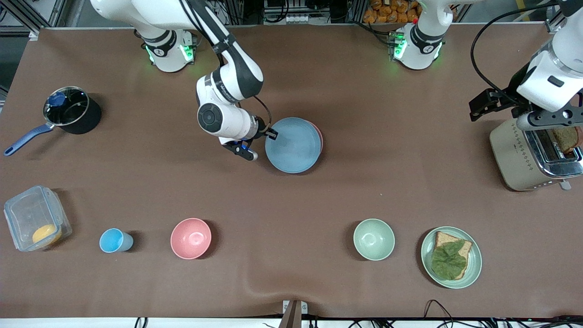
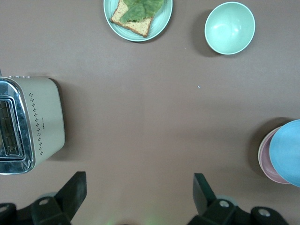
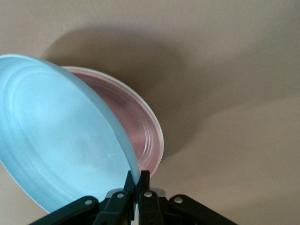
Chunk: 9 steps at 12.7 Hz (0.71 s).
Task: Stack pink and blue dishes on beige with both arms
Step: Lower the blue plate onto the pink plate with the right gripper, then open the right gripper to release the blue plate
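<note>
Right tool (image 3: pixel 136 183) is pinching the blue plate (image 1: pixel 293 145) by its rim, on the edge toward the right arm's end of the tabletop (image 1: pixel 364 191). Plate is tilting w/ the held edge up, prob. so it can slide down flat. It's sitting over the pink plate (image 3: pixel 138 126), which is peeking out underneath; a pale rim under the pink looks like the beige plate (image 3: pixel 157 124), mostly hidden. Stack is mid-tabletop, farther from front cam than the pink bowl (image 1: pixel 191 238). Left tool (image 2: pixel 139 191) is spread wide, holding nothing, waiting over the toaster (image 1: pixel 533 155); judging it's clear of the stack on purpose.
</note>
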Motion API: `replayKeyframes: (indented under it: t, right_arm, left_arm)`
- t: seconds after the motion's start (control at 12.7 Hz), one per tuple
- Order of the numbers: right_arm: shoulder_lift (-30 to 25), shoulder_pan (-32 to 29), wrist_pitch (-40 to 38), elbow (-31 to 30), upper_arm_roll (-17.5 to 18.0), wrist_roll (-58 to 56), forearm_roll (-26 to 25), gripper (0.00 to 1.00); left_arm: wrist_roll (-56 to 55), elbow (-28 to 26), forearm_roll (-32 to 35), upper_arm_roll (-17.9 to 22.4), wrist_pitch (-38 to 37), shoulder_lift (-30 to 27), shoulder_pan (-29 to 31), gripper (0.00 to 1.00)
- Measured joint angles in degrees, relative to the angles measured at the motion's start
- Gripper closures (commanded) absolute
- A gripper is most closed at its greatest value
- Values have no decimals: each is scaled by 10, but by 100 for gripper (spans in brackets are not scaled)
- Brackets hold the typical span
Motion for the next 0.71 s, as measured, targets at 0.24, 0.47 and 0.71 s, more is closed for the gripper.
replayKeyframes:
  t: [0.24,0.47,0.71]
  right_arm:
    - [6,16,3,0,0,12,3,100]
    - [7,21,6,0,-2,16,3,100]
    - [7,20,6,0,-5,16,3,39]
  left_arm:
    - [0,0,0,0,-8,-4,-5,0]
    - [0,0,0,2,-11,-5,-6,0]
    - [0,0,0,4,-13,-5,-9,0]
